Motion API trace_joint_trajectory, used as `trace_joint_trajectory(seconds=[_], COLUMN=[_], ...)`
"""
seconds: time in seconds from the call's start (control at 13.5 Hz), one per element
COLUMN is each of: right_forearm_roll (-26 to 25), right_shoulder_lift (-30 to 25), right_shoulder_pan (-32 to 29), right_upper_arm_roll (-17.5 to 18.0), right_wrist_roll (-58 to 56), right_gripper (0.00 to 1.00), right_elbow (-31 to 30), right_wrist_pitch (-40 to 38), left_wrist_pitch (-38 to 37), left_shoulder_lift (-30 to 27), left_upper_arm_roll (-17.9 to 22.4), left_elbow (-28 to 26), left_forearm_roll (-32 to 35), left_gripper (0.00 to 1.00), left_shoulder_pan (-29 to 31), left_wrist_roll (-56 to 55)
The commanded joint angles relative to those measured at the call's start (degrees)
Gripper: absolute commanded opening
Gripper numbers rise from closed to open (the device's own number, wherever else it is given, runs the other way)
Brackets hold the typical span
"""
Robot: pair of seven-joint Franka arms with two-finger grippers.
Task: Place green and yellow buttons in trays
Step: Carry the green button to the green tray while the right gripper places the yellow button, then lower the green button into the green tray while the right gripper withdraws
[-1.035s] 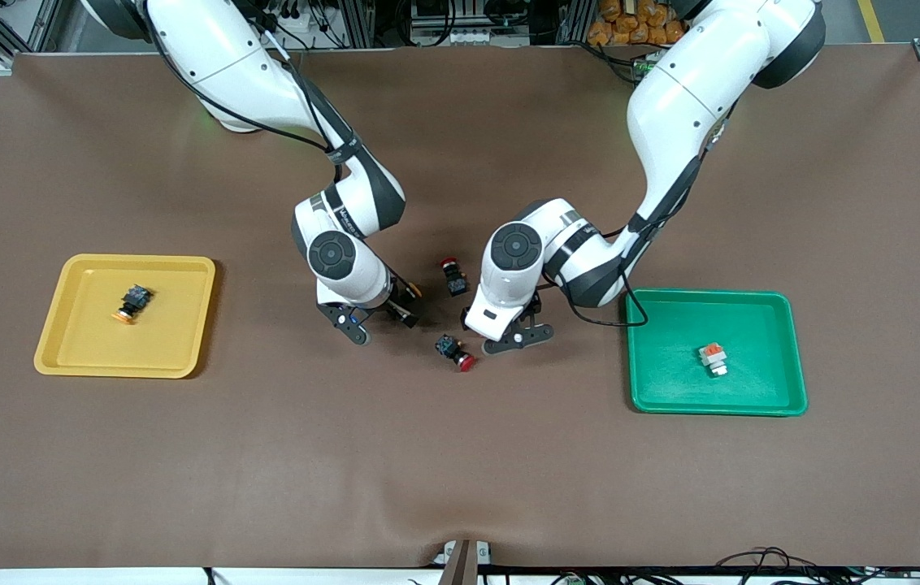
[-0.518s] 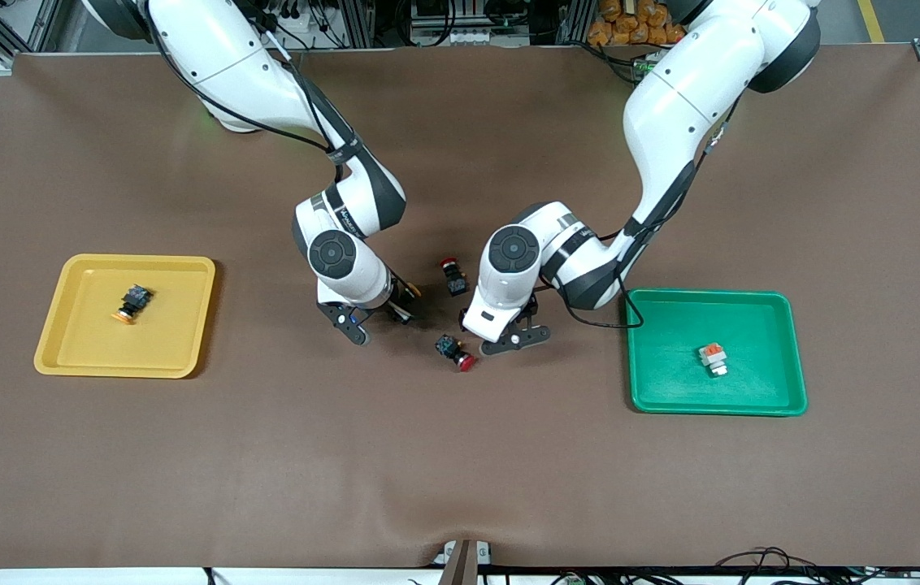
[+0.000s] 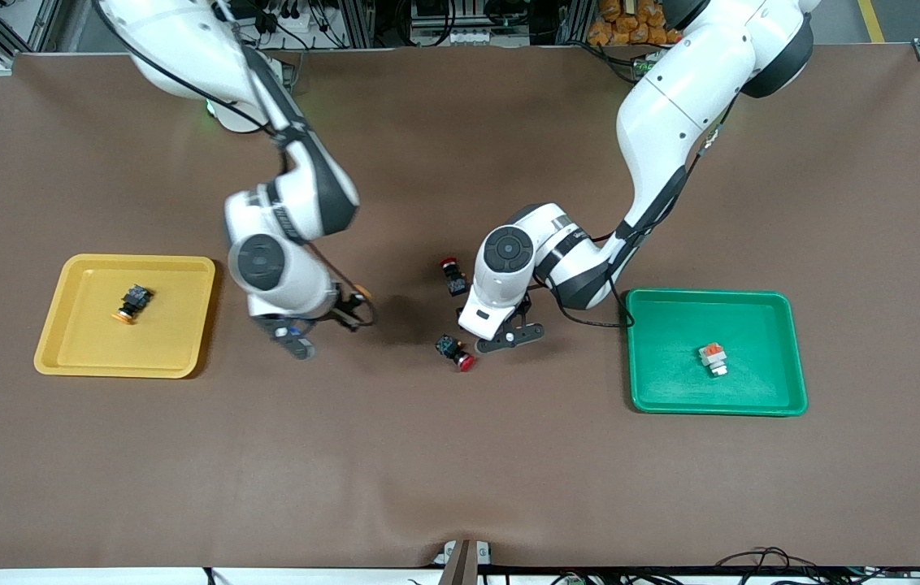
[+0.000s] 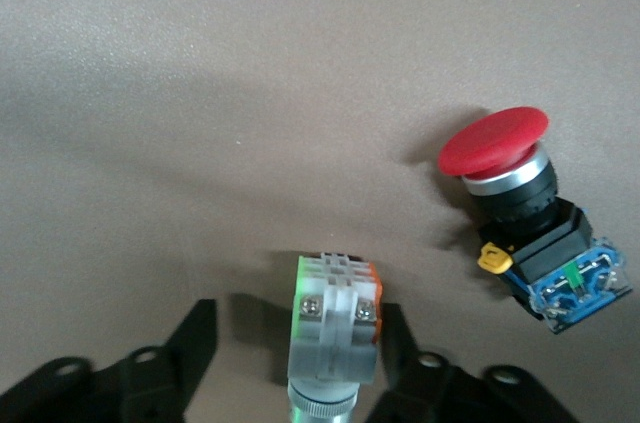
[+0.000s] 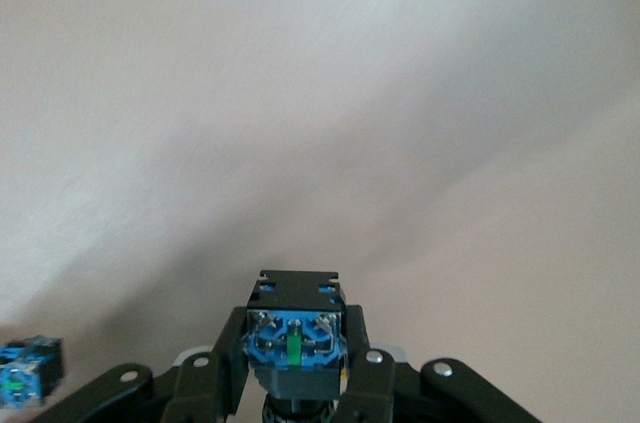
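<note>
My right gripper [image 3: 322, 323] is shut on a yellow button [image 5: 295, 338] with a black-blue body. Its orange cap [image 3: 362, 294] shows past the fingers. It hangs over bare table beside the yellow tray [image 3: 171, 333], which holds another yellow button [image 3: 133, 302]. My left gripper [image 4: 295, 363] is open and low at the table, one finger on each side of a green button [image 4: 335, 328] with a white-and-orange body. In the front view the left gripper [image 3: 509, 333] hides that button. The green tray [image 3: 671, 382] holds another green button [image 3: 713, 358].
Two red-capped black switches lie mid-table: one [image 3: 453, 276] beside the left wrist, one [image 3: 456, 351] nearer the front camera, close to the left gripper, also in the left wrist view [image 4: 520, 213]. A blue-bodied switch [image 5: 25, 383] shows in the right wrist view.
My right arm has lifted the yellow button and carried it toward the yellow tray. My left gripper has shifted slightly toward the red-capped switches.
</note>
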Motion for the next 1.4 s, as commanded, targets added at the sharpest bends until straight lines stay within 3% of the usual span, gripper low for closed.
trace_joint_trajectory(seconds=[0.0,0.22,0.37,0.44,0.52,0.59,0.89,1.11,1.33], right_forearm_roll=[-0.39,-0.39,-0.39,-0.39,-0.22,0.04,0.4,0.49,0.4], right_shoulder_lift=[-3.88,-4.07,-3.63,-3.45,-3.19,-3.01,-3.1,-3.62,-9.05], right_shoulder_pan=[-3.23,-7.01,-11.39,-14.03,-15.18,-14.59,-12.3,-12.12,-12.47], right_upper_arm_roll=[-5.05,-12.96,-15.17,-15.18,-15.09,-15.09,-14.74,-14.47,-14.82], right_wrist_roll=[-14.95,-36.91,-50.19,-55.21,-58.13,-57.9,-56.58,-56.93,-57.37], right_gripper=[0.0,0.0,0.0,0.14,0.68,1.0,1.0,1.0,1.0], right_elbow=[-0.65,-0.47,-0.47,-0.47,-0.21,0.32,3.47,9.27,12.01], right_wrist_pitch=[-6.6,-10.83,-10.84,-10.75,-10.58,-10.92,-12.85,-19.87,-26.29], left_wrist_pitch=[0.09,-0.08,-0.34,-0.78,-2.52,-5.15,-7.9,-8.08,-8.08], left_shoulder_lift=[0.74,-0.4,-2.32,-3.38,-4.95,-6.36,-10.76,-14.01,-15.51], left_upper_arm_roll=[0.53,0.53,0.53,0.0,-0.09,-0.09,-0.53,-0.62,-1.41], left_elbow=[1.86,1.86,1.86,1.51,1.42,1.42,-0.59,-5.94,-9.82], left_forearm_roll=[0.35,0.26,0.43,0.35,0.35,0.35,0.43,0.43,0.43], left_gripper=[0.0,0.0,0.0,0.0,0.0,0.0,0.0,0.0,0.0], left_shoulder_pan=[-0.89,0.24,2.08,3.92,5.07,6.21,11.83,17.37,22.73], left_wrist_roll=[-1.09,-1.35,-1.18,-1.26,-1.18,-0.92,-0.3,5.92,13.83])
